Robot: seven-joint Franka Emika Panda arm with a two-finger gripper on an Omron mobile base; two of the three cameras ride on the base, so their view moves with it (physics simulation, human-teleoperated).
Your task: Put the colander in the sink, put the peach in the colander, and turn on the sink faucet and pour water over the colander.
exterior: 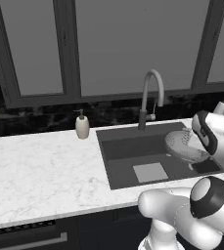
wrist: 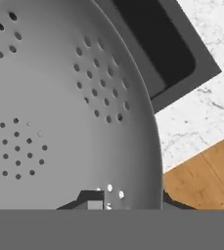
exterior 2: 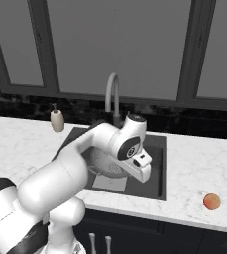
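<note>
Now fingers [wrist: 128, 201] grip colander [wrist: 59, 107] rim over sink [exterior: 118, 146].

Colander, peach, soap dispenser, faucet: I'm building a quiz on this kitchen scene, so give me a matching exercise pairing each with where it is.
Things:
1. colander
2. peach
3. soap dispenser
4. sink faucet

Places:
A. on the marble counter right of the sink
B. at the sink's back edge
C. held tilted over the basin by the gripper
D. on the counter left of the sink

Pairs: 1-C, 2-A, 3-D, 4-B
</note>
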